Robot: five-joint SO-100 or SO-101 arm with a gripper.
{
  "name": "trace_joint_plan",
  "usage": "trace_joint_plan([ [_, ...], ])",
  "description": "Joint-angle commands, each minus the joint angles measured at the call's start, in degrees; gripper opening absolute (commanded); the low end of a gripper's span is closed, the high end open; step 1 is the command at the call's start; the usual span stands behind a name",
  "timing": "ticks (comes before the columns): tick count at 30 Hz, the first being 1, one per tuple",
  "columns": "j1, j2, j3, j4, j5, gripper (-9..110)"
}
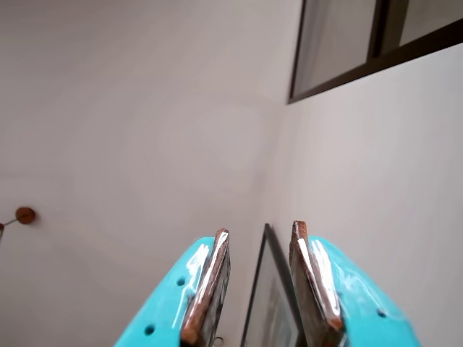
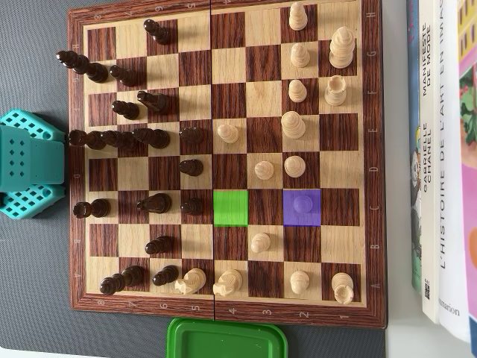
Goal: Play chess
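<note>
In the overhead view a wooden chessboard (image 2: pixel 77 224) lies flat, with dark pieces (image 2: pixel 155 202) on its left half and light pieces (image 2: pixel 294 125) on its right half. One square is tinted green (image 2: pixel 230 207) and is empty. Another is tinted purple (image 2: pixel 302 206) and has a pawn standing on it. My gripper (image 1: pixel 260 229) shows only in the wrist view, teal with brown pads (image 1: pixel 210 282). It points up at a pale wall, away from the board. Its jaws stand apart with nothing between them.
A teal part of the arm (image 2: pixel 26 164) sits off the board's left edge. Books (image 2: pixel 440 149) lie along the right edge and a green lid (image 2: pixel 227 339) below the board. The wrist view shows a dark-framed picture (image 1: pixel 271 303) and a window frame (image 1: pixel 376 50).
</note>
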Motion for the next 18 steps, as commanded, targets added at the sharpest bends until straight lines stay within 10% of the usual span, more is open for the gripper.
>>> trace_joint_plan([
  [1,-0.1,-0.3,1.1,0.1,-0.4,13],
  [18,-0.2,-0.3,1.1,0.1,-0.4,13],
])
